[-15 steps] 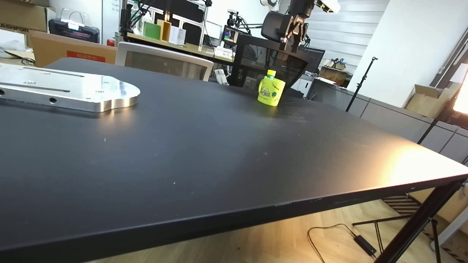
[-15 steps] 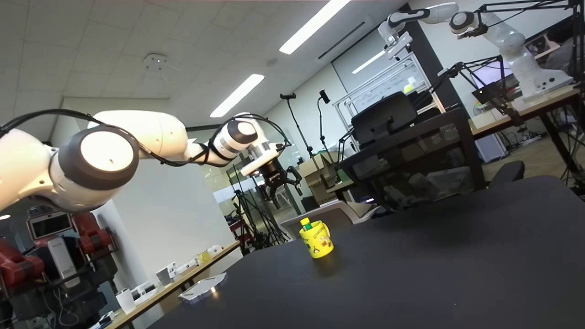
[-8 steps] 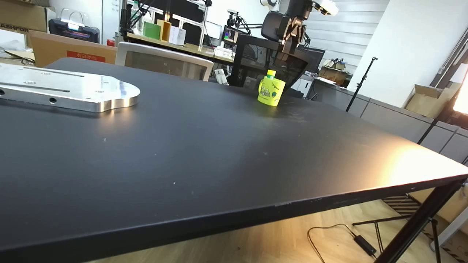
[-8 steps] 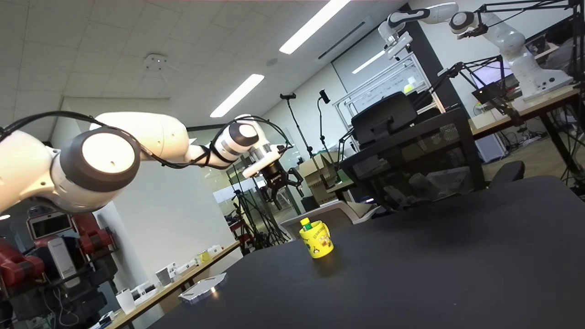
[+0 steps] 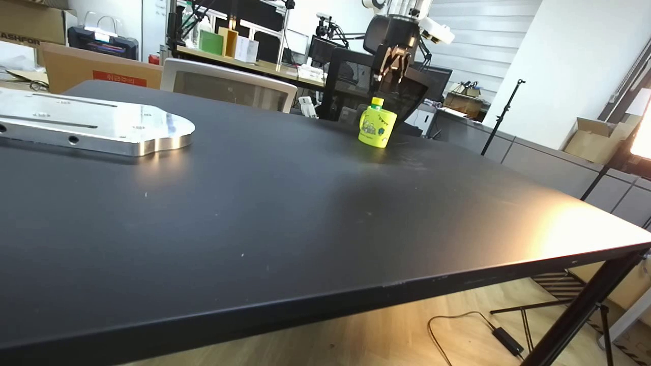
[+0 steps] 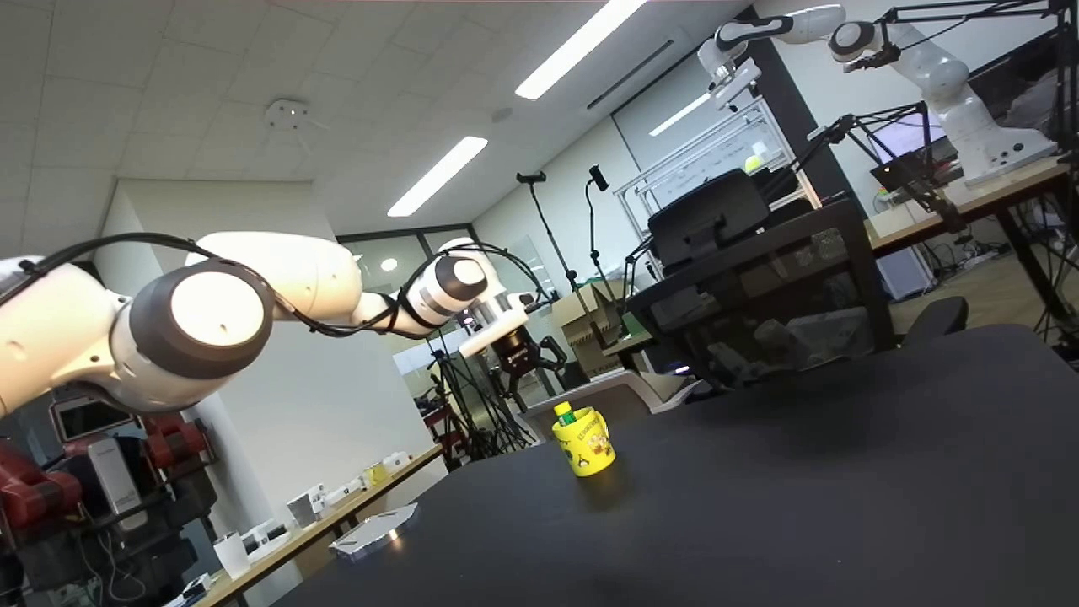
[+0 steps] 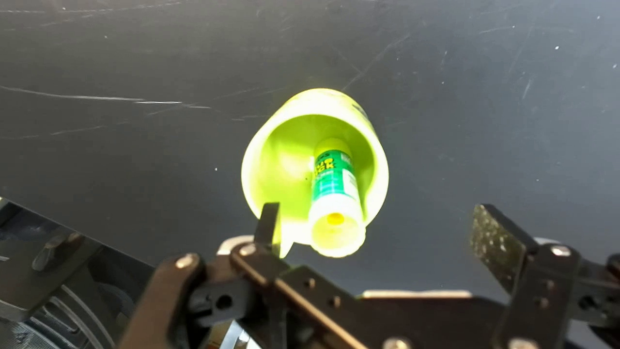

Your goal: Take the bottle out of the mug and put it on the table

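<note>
- The bottle the task names, to our eyes a green glue stick (image 7: 335, 196), stands inside the mug (image 6: 584, 445), its yellow cap (image 6: 563, 409) poking past the rim; the lift, we judge, is not yet begun.
- Its long axis leans: in the wrist view it runs from the mug's floor out over the rim, roughly square to the line joining the fingers (image 7: 269, 228), so a pinch should meet its flanks.
- The mug is upright on the dark table (image 6: 843, 506), and in the wrist view one finger partly hides what we take for its handle.
- The gripper (image 7: 379, 220) is spread wide, pinching nothing; in both exterior views it hangs above the mug, near the cap, and we see no contact.
- The coming move turns on this: in the wrist view the cap falls between the two fingers, yet off centre, close to one and well apart from the other. We reckon the arm must shift sideways until the cap sits midway, then go down.
- The closer finger overlaps the mug's rim in that view; lowering uncentred, we could snag rim or handle and tip the mug.
- Further out, a silver plate (image 5: 101, 122) lies on the table, well apart from the mug, with a black mesh chair (image 6: 775, 287) beyond the table.
</note>
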Controlling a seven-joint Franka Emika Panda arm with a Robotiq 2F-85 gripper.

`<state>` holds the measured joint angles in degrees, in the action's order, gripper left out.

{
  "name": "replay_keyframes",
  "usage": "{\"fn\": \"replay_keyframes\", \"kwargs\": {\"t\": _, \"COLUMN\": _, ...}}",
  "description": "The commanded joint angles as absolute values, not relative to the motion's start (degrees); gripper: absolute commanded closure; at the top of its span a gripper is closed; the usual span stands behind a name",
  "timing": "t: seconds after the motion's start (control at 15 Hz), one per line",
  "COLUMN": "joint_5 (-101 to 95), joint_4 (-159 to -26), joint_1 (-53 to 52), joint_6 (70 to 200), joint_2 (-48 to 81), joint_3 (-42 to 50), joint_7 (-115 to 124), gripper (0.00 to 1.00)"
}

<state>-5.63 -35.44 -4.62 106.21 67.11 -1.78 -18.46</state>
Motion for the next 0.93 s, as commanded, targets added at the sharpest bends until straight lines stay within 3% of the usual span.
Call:
{"fn": "replay_keyframes", "kwargs": {"t": 0.0, "joint_5": -5.4, "joint_4": -33.9, "joint_1": -4.7, "joint_6": 106.8, "joint_2": 68.9, "joint_3": -2.1, "joint_7": -19.0, "gripper": 0.0}}
{"fn": "replay_keyframes", "kwargs": {"t": 0.4, "joint_5": -5.4, "joint_4": -33.6, "joint_1": -4.2, "joint_6": 109.3, "joint_2": 70.1, "joint_3": -2.0, "joint_7": -18.9, "gripper": 0.0}}
{"fn": "replay_keyframes", "kwargs": {"t": 0.47, "joint_5": -5.4, "joint_4": -33.6, "joint_1": -4.1, "joint_6": 110.8, "joint_2": 70.3, "joint_3": -2.0, "joint_7": -18.5, "gripper": 0.08}}
{"fn": "replay_keyframes", "kwargs": {"t": 0.53, "joint_5": -5.4, "joint_4": -33.6, "joint_1": -4.1, "joint_6": 112.1, "joint_2": 70.4, "joint_3": -2.0, "joint_7": -18.4, "gripper": 0.26}}
{"fn": "replay_keyframes", "kwargs": {"t": 0.87, "joint_5": -5.6, "joint_4": -34.3, "joint_1": -4.2, "joint_6": 116.7, "joint_2": 70.4, "joint_3": -1.8, "joint_7": -18.4, "gripper": 0.61}}
